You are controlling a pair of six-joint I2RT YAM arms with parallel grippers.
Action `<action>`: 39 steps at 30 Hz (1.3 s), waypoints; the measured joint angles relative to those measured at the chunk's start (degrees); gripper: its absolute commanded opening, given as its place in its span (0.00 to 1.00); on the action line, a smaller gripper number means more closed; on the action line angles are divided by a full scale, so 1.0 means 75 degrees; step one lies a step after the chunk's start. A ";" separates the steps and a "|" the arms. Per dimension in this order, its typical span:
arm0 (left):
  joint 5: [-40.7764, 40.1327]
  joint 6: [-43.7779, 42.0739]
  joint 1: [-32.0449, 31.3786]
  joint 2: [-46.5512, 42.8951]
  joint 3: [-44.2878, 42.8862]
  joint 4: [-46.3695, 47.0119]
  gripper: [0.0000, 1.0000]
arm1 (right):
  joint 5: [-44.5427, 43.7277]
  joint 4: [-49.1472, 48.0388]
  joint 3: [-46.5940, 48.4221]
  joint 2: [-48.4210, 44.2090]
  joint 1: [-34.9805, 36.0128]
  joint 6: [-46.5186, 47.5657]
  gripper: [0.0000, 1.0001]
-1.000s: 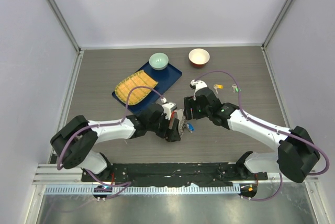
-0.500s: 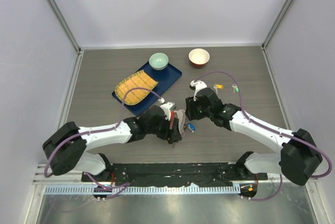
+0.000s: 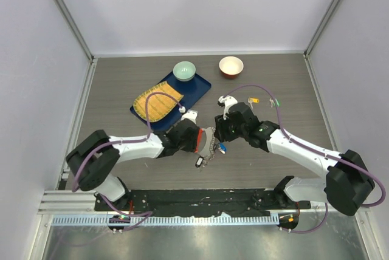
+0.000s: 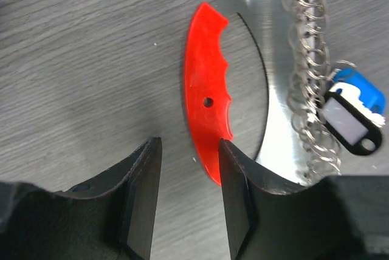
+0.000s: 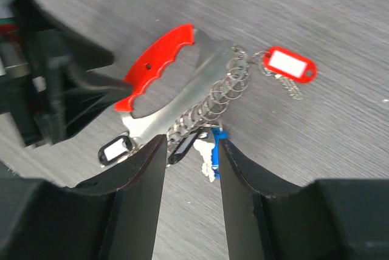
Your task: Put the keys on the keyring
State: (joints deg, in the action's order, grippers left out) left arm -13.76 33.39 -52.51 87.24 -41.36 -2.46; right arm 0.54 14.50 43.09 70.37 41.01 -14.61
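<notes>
The keyring [image 4: 267,84] [image 3: 209,143] is a silver plate with a red grip [image 4: 206,96] and a row of wire rings [image 4: 304,90]. It lies flat on the table between both arms. Blue [image 4: 358,96], black [image 5: 115,149] and red [image 5: 290,65] tags hang from it. My left gripper [image 4: 188,150] is open, and the grip's tip lies just off its right fingertip. My right gripper [image 5: 190,150] is open above the blue-tagged key [image 5: 209,153]. A yellow key [image 3: 253,99] and a green key [image 3: 274,103] lie loose behind the right arm.
A blue tray [image 3: 196,88] with a yellow woven mat [image 3: 157,103] and a green bowl [image 3: 184,70] sits at the back left. An orange bowl [image 3: 231,65] stands at the back centre. Grey side walls close in the table.
Both grippers' jaws have narrowed. The left gripper has moved a little towards the back and is at the keyring's red grip, and a black tag now shows below the bunch. The right arm has hardly moved.
</notes>
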 measured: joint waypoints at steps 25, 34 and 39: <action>-0.0504 -0.0047 0.0082 0.1099 -0.0790 0.0414 0.08 | 0.2608 -0.1061 -0.0629 0.1221 0.0469 0.0364 0.35; -0.0361 0.0242 0.0262 0.0868 -0.0361 0.0871 0.05 | 0.2203 -0.1419 -0.0731 0.1623 0.0466 0.0318 0.53; -0.0361 0.0428 0.0423 0.0621 0.0000 0.1075 0.05 | 0.1897 -0.1498 -0.0761 0.1769 0.0393 0.0242 0.55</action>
State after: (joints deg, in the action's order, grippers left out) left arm -16.47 36.60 -49.34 91.90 -41.36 5.61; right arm 14.76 3.27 37.39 83.64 43.97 -12.80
